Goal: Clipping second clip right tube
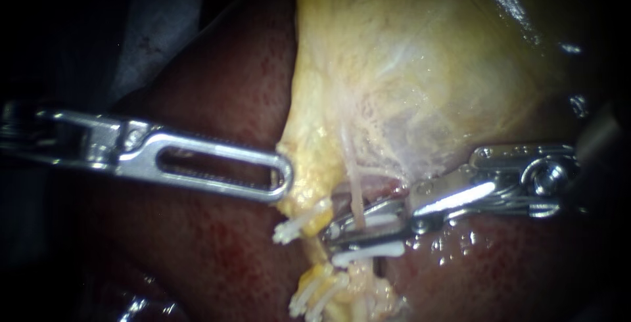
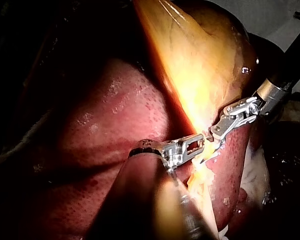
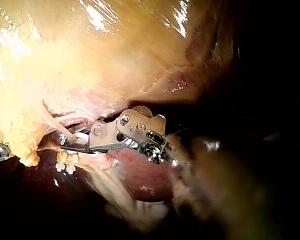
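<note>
Left instrument (image 1: 286, 179) end effector clenched on gallbladder (image 1: 407, 66) edge; right instrument (image 1: 342, 230) end effector parted astride right tube (image 1: 355, 190), 1 clip (image 1: 371, 250) adjacent.

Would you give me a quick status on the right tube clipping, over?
Left instrument jaws shut on gallbladder edge. Right instrument jaws open astride right tube, just above a seated clip. No obstruction seen.

Endoscope: close, head-on at gallbladder (image 1: 420, 66) edge. Left wrist cam: farther back, looks along left instrument (image 2: 204, 142). Right wrist cam: close, along right instrument (image 3: 67, 141). All share the tube (image 1: 357, 197) site.
</note>
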Robot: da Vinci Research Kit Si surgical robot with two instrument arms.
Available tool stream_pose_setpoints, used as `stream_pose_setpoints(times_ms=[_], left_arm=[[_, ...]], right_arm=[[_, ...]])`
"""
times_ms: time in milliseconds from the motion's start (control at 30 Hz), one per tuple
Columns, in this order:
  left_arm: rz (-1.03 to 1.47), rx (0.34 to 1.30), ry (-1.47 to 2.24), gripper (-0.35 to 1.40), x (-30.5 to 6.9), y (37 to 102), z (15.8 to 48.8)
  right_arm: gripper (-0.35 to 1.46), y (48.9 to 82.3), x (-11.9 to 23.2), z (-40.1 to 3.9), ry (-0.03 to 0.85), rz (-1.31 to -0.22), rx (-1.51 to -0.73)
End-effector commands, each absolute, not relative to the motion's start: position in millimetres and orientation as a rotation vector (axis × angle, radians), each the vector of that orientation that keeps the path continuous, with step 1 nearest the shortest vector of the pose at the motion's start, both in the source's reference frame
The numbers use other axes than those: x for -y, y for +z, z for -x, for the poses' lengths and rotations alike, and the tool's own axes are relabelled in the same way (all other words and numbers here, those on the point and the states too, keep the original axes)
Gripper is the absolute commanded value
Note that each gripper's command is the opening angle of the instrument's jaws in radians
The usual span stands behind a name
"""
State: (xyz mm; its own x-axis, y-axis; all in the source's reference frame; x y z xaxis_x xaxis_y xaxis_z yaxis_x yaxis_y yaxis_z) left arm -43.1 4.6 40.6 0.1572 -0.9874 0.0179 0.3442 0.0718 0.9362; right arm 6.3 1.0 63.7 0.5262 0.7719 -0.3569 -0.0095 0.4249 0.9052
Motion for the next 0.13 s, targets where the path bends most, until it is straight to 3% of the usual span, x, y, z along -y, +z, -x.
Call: stream_pose_setpoints(times_ms=[33, 133], left_arm=[[-0.982, 0.86, -1.214, -0.35, -4.6, 40.6, 43.1], [-0.982, 0.86, -1.214, -0.35, -4.6, 40.6, 43.1]], right_arm=[[-0.25, 63.8, -0.9, -6.3, 0.579, -1.024, -0.897], [-0.25, 63.8, -0.9, -6.3, 0.579, -1.025, -0.897]])
